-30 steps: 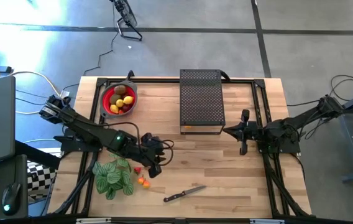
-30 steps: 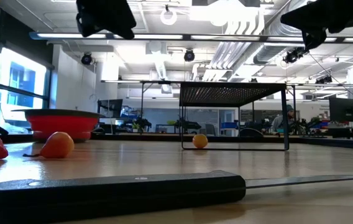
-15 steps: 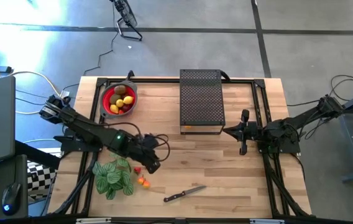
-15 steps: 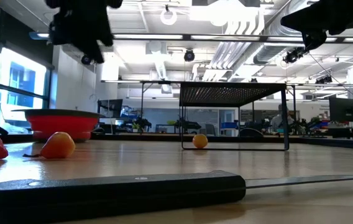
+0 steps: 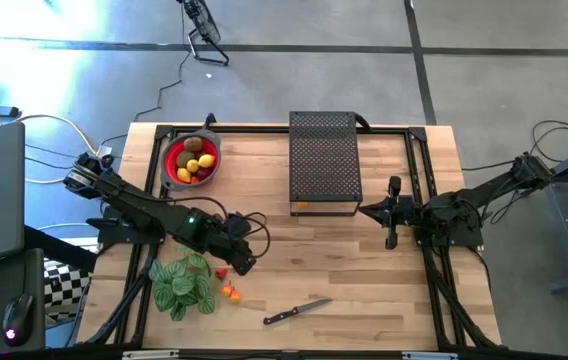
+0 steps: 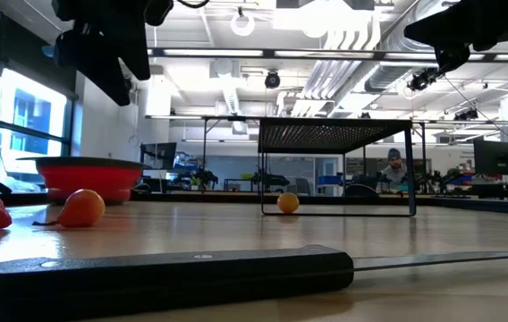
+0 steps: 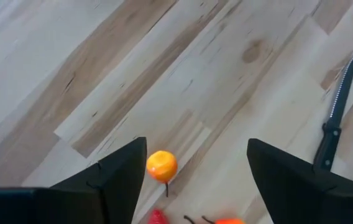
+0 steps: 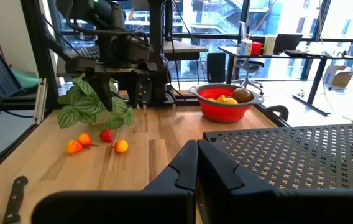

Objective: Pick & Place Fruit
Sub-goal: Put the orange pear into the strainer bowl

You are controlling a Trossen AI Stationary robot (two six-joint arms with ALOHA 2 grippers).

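Observation:
Small loose fruit lies on the wooden table beside the leafy plant: an orange piece (image 7: 162,166), a red one (image 5: 222,272) and two more orange ones (image 5: 230,292). More fruit lies in the red bowl (image 5: 176,150) at the far left. One orange piece (image 6: 287,202) rests under the black mesh rack (image 5: 324,160). My left gripper (image 7: 195,146) hovers open above the loose fruit, with the orange piece just off one fingertip. Toward the table's right side, my right gripper (image 5: 392,212) waits shut and holds nothing.
A black-handled knife (image 5: 296,312) lies near the front edge, to the right of the loose fruit. The green striped plant (image 5: 184,285) stands at the near left. The mesh rack fills the far middle. Bare wood lies between the rack and the knife.
My left gripper has come down and shifted a little toward the table's left edge, over the loose fruit, and its fingers have opened. The fruit and the knife have not moved.

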